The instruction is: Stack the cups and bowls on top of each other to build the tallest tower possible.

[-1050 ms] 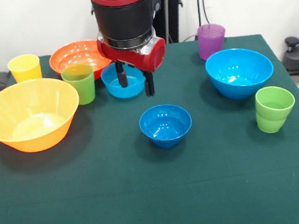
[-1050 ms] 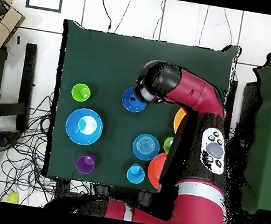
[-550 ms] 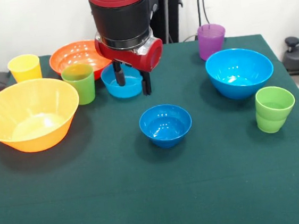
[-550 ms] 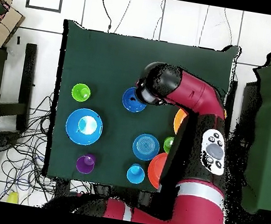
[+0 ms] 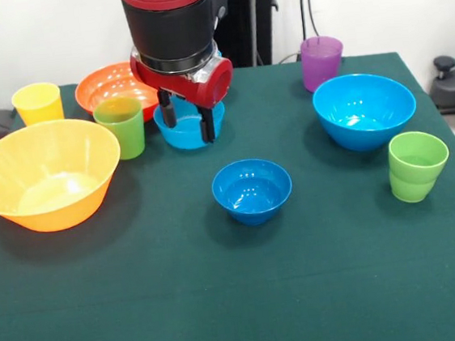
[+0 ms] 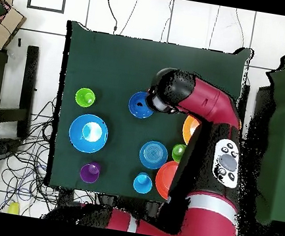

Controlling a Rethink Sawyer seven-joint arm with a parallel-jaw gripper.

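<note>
Gripper [image 5: 185, 124] seemingly parted over medium blue bowl [image 5: 183, 132]

Dark green cloth-covered surface [image 5: 225, 301] stands before a white wall [image 5: 372, 0]. Black cables [image 6: 21, 164] trail across the pale tiled floor [image 6: 141, 16].

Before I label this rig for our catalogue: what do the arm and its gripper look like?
The arm is glossy red with rounded black joint sections, and a grey control panel with buttons on one link. In the front view its wrist is a black cylinder over a red collar with a silver band. The gripper has two slim black fingers.
</note>
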